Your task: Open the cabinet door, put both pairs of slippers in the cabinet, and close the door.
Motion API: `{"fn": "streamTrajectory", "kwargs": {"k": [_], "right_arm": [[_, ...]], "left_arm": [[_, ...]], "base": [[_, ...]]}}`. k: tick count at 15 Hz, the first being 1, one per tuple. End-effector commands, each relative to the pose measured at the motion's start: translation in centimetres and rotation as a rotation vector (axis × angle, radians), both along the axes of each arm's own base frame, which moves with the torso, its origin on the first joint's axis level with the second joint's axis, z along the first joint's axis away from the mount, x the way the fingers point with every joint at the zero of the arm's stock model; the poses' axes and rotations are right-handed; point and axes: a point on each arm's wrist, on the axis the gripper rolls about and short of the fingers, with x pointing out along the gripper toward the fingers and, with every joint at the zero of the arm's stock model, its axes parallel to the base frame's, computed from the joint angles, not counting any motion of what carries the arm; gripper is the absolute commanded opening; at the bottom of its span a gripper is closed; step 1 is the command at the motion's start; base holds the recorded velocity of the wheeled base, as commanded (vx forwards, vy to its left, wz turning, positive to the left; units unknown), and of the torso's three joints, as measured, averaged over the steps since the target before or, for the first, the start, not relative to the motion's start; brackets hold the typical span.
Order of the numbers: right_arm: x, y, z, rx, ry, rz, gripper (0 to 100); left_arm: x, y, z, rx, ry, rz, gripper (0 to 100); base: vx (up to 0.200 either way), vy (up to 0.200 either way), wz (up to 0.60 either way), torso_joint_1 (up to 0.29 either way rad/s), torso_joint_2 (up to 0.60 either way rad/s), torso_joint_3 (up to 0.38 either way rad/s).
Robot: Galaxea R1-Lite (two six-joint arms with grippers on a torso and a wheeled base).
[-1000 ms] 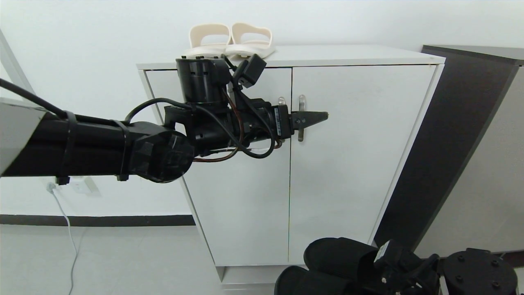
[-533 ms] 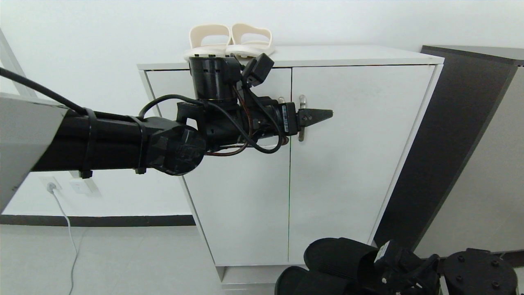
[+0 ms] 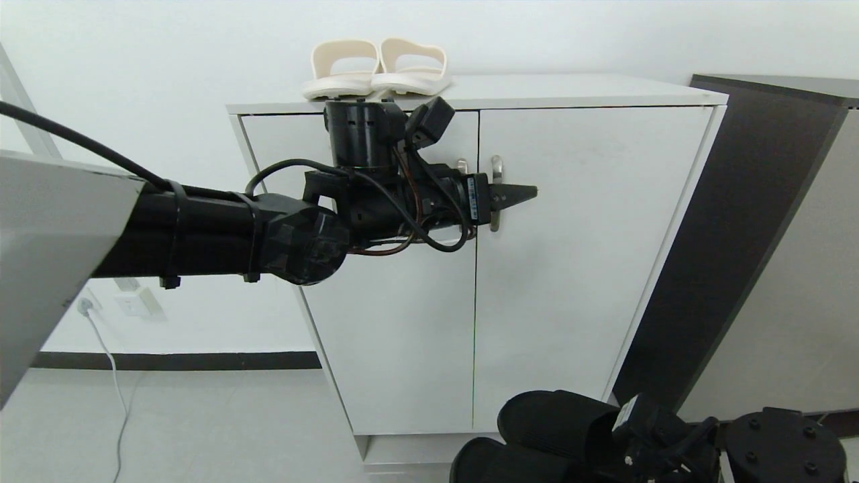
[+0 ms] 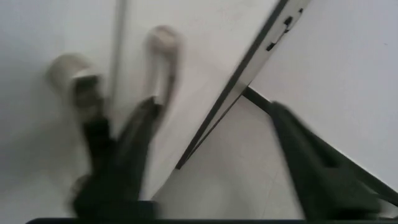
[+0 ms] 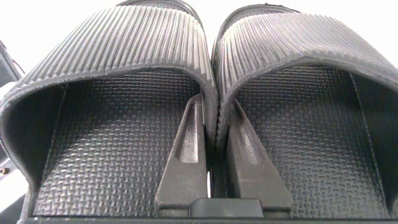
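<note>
Cabinet front (image 3: 577,255): handle (image 3: 495,166) behind left claw (image 3: 525,193)

Head camera faces the cabinet (image 3: 570,268); left wrist close (sharing its handles (image 3: 495,166)).

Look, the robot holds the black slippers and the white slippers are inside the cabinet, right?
No. The white slippers sit on top of the cabinet, not inside, as the head view shows. The right gripper jaws do hold the black slippers.

White cabinet (image 3: 590,90) stands on floor (image 3: 201,429). Cream slippers (image 3: 376,67) lie side by side on cabinet top, toward left end.
</note>
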Motion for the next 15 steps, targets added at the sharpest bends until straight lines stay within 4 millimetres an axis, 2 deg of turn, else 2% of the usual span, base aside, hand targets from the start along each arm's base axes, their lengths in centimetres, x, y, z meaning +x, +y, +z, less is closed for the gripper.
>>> {"fn": "streamTrajectory", "kwargs": {"k": [1,5,11,15], "right_arm": [[0.0,0.0,-0.1,-0.002,0.002,0.001,0],[0.0,0.0,-0.1,-0.004,0.005,0.000,0],[-1.7,-0.1,-0.5,0.041,0.045,0.137,0],[-1.9,-0.1,-0.6,0.049,0.043,0.147,0]], "left_arm": [[-0.1,-0.2,-0.1,0.001,0.002,-0.009,0],[-0.7,0.3,-0.5,0.012,0.016,-0.007,0],[-5.9,2.2,0.0,0.003,0.004,-0.044,0],[-9.3,4.3,0.1,-0.020,-0.028,-0.053,0]], "base": [[0.000,0.000,0.00,0.000,0.00,0.000],[0.000,0.000,0.00,0.000,0.00,0.000],[0.000,0.000,0.00,0.000,0.00,0.000],[0.000,0.000,0.00,0.000,0.00,0.000]]}}
